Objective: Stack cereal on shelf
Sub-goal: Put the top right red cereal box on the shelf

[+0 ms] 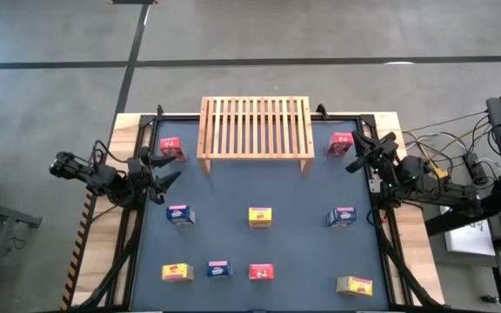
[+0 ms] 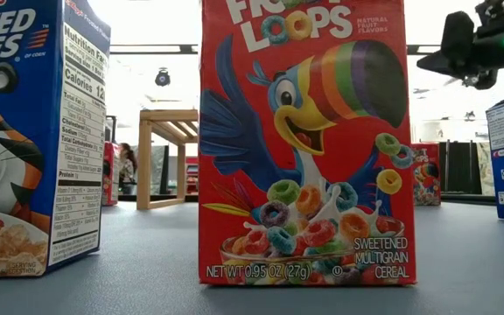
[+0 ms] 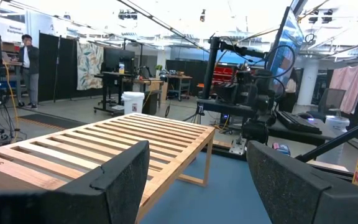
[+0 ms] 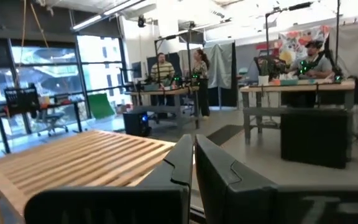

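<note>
**A:** Layout? Biggest first.

**B:** Slatted wooden shelf [image 1: 255,128] stood at the far middle of the dark table mat [image 1: 303,243], long axis running left to right, top bare. Nothing stacked yet.

**A:** Cereal boxes?

**B:** Nine, all on the mat. One red box [image 1: 171,148] sat just off the shelf's left legs, another red box [image 1: 339,143] just off its right. Middle row: blue box [image 1: 179,215], yellow box [image 1: 260,217], blue box [image 1: 341,216]. Near row held four more.

**A:** Arms?

**B:** Left gripper [image 1: 165,169] hovered at the left edge, fingers spread apart and empty. The left red box lay just beyond its tips, slightly inward toward the shelf, and looked upright. Right gripper [image 1: 361,153] hovered at the right edge, fingers pressed together on nothing, with the right red box just inward of its tips.

**A:** Which goes first?

**B:** My read: right. Already moving, box near. Short reach forward, then lift inward over the shelf's right end. It would still have to open before it could take anything.
</note>
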